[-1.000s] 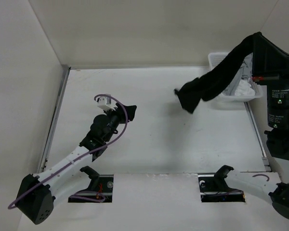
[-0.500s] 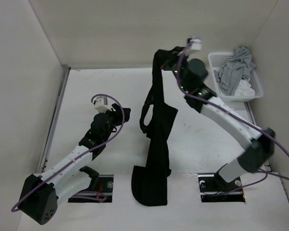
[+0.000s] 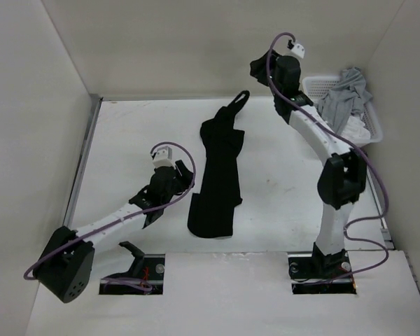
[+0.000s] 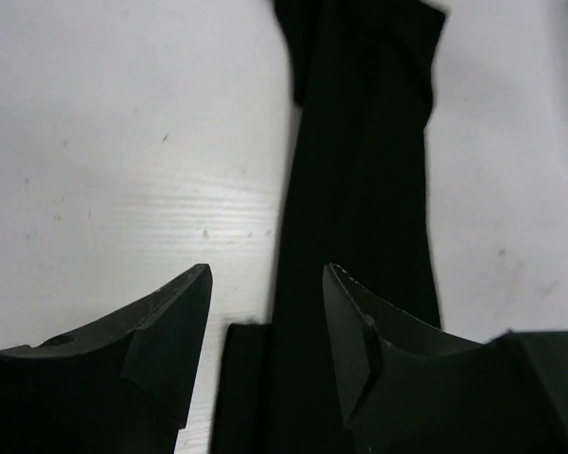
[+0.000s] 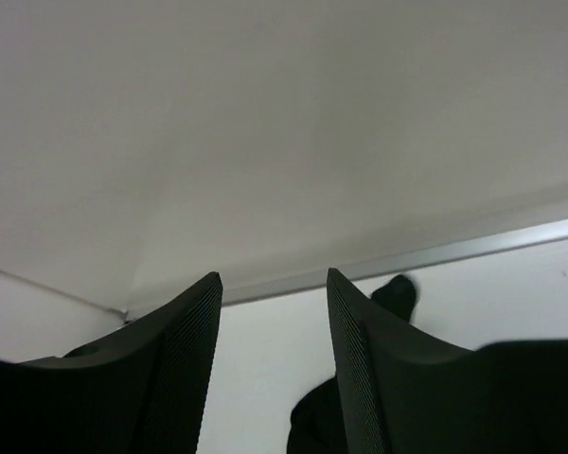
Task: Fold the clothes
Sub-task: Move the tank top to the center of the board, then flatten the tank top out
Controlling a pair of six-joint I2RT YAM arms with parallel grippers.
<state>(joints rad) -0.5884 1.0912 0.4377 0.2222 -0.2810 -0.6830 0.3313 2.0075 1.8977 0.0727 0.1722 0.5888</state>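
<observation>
Near edge: two dark cut-outs in the table, one in front of each arm base.
Left arm: lies low over the table and reaches from the near left corner toward the middle.
Left gripper: fingers spread wide with nothing between them. It hovers beside the middle of the garment's left border. In the wrist view one finger is over bare table and the other over black cloth.
Black garment: lies on the table near its middle, bunched into a long narrow strip that runs from near to far. The near end is the broader one. The far end tapers to a thin curled tip close to the back edge of the table. No gripper is holding it.
Fabric condition: creased and doubled over along its length. The sleeves cannot be told apart.
Right arm: stands tall from its base at the near right, bends at the elbow and reaches up and back.
Right gripper: raised high near the back wall, well apart from the cloth. The fingers are spread and the gap is empty. Its wrist view shows the wall, with the garment's far tip below.
Basket: white, in the far right corner of the table, behind the right arm.
Basket contents: a grey garment heaped over the rim, with a white garment beneath it on the near side.
</observation>
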